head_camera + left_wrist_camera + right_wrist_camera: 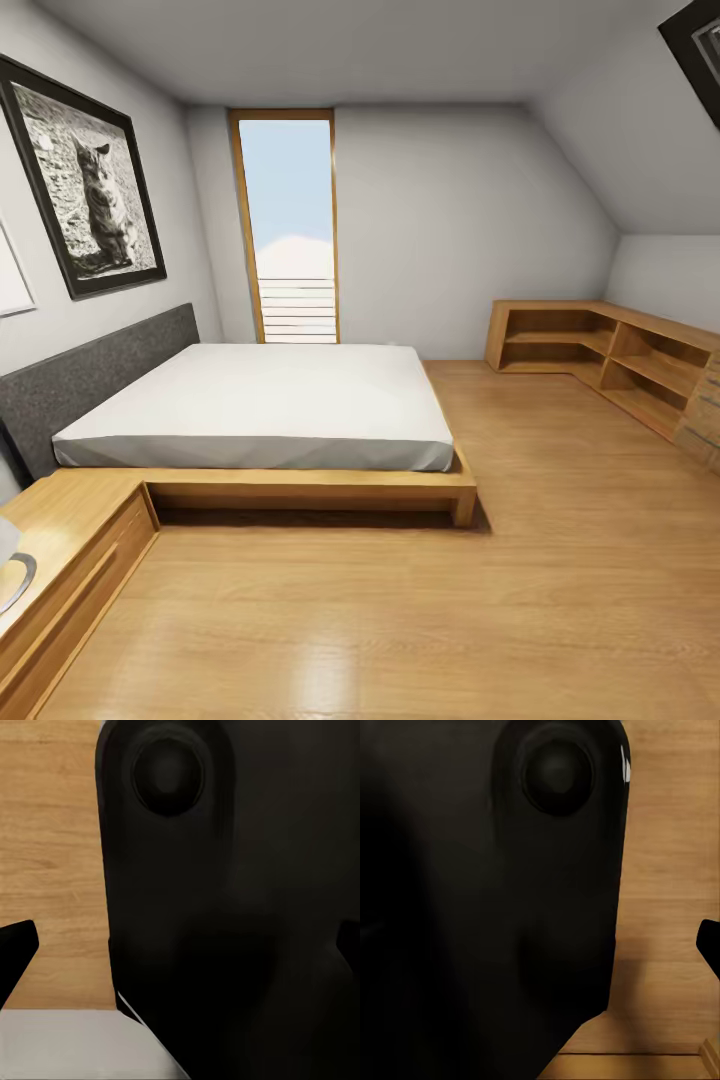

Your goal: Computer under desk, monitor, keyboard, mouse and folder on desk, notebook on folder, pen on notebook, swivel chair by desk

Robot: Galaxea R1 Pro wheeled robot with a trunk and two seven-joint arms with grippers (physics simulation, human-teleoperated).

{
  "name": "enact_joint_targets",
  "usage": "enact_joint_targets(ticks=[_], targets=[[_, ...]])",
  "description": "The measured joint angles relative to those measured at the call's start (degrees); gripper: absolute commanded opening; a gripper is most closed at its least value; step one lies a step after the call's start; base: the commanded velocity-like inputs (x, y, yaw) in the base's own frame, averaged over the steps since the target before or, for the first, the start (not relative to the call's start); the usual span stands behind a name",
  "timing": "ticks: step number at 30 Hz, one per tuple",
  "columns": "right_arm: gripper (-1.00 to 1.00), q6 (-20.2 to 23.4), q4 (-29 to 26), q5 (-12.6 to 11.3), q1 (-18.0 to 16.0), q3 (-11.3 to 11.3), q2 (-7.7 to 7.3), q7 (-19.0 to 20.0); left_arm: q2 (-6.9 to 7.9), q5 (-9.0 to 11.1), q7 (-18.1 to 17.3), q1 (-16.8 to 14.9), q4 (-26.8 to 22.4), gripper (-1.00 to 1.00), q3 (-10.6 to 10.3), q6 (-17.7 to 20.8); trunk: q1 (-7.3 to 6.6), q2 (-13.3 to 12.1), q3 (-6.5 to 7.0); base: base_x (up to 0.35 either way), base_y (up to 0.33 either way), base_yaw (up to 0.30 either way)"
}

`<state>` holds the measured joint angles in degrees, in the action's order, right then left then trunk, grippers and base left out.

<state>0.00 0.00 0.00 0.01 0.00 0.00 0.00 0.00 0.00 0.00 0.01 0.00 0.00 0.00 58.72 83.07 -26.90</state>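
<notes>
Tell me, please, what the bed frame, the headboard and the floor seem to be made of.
The low platform bed frame looks like light, matte wood: honey colour with visible grain. The dark grey headboard seems upholstered in fabric, judging by its soft speckled texture. The plank floor appears to be polished wood or laminate, since it shows board seams and a faint sheen.

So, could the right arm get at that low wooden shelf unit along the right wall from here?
Probably not yet. The shelf unit sits well across the wooden floor from the robot. No furniture lies in that stretch of floor, so the base could likely drive closer first.
</notes>
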Motion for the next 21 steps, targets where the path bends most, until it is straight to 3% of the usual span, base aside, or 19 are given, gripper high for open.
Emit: enact_joint_targets(ticks=[5, 10, 21], targets=[[1.00, 0.1, 0.2, -0.2, 0.8, -0.2, 1.28, 0.0, -1.28, -0.1, 0.5, -1.0, -0.9, 1.00, 0.1, -0.2, 0.00, 0.0, 0.02, 0.000, 0.000, 0.000], [1.00, -0.5, -0.8, -0.1, -0.2, -0.1, 1.70, 0.1, -2.21, 0.0, 0.5, -0.1, -1.5, 1.00, 0.1, -0.2, 0.01, 0.0, 0.03, 0.000, 0.000, 0.000], [1.00, -0.8, -1.7, 0.0, -0.8, -0.1, 1.67, 0.2, -2.16, -0.1, 0.5, 0.1, -1.7, 1.00, 0.1, -0.2, 0.01, 0.0, 0.02, 0.000, 0.000, 0.000]])
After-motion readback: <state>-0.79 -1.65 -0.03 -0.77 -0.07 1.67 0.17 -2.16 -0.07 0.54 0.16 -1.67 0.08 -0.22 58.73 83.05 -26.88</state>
